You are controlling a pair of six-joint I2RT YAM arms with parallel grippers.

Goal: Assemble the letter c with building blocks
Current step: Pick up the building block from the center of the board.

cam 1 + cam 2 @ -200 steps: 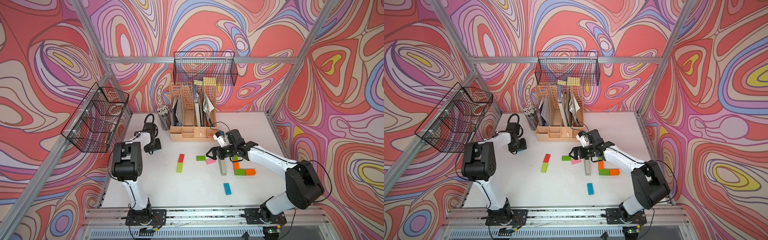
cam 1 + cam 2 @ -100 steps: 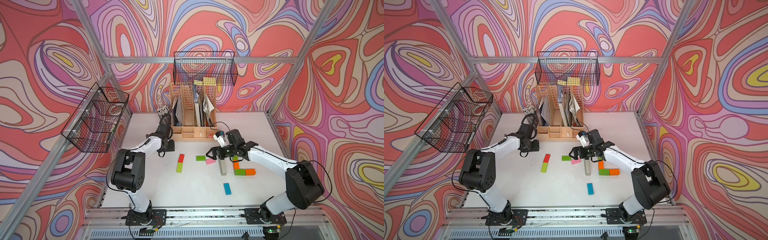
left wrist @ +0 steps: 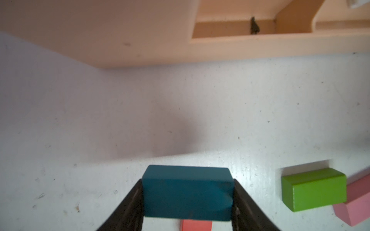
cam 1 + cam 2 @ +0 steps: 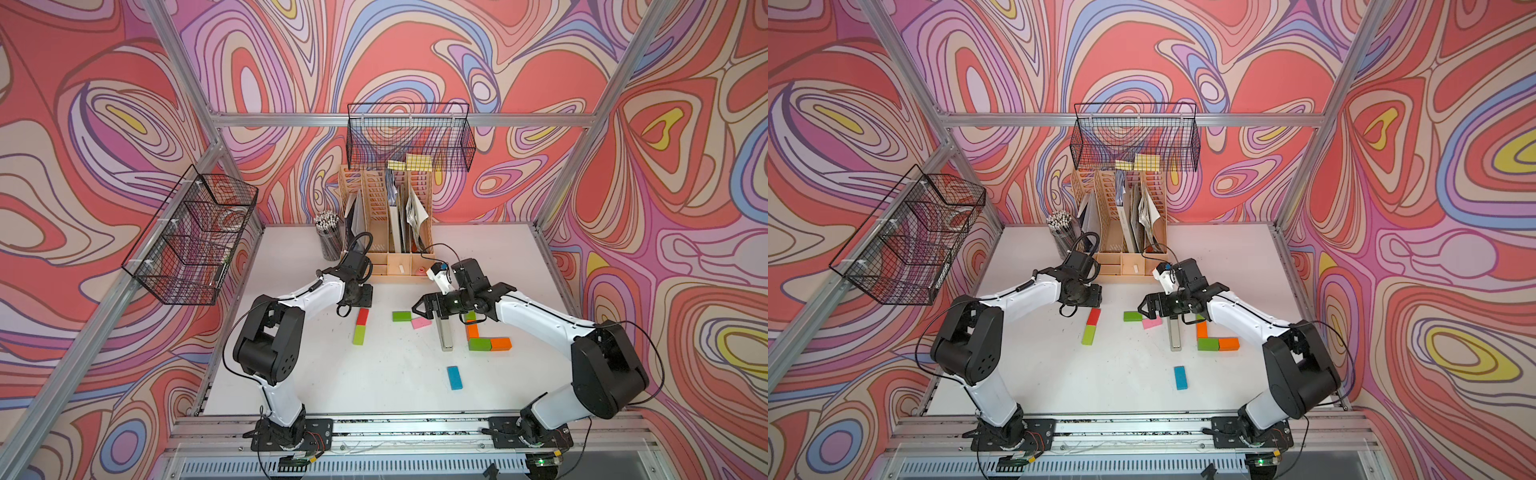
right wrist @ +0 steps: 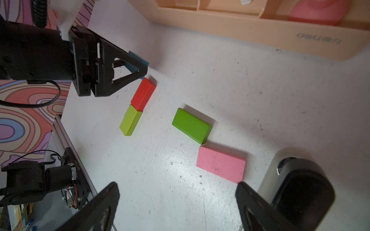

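Walls [image 4: 395, 54]: swirls of red, pink, lilac, blue, yellow
Table [image 4: 395, 374]: white
Left claw [image 3: 187, 202]: black, around a teal rectangular brick [image 3: 187, 186]
End-to-end pair: red brick [image 4: 362, 316], lime brick [image 4: 360, 335]
Loose: green brick [image 4: 402, 316], pink brick [image 4: 421, 323], light-blue brick [image 4: 454, 377]
Corner four [image 4: 479, 344]: green, orange, green, orange
Long stapler [image 4: 444, 334]: silver, black

I see organizer [image 4: 390, 269] at back, block pair [image 4: 360, 326] left of stapler [image 4: 443, 332], block L [image 4: 478, 344] right, lone block [image 4: 454, 377] in front.

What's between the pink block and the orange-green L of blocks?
The silver-and-black stapler lies lengthwise between the pink block and the L's nearest orange block. It shows in both top views.
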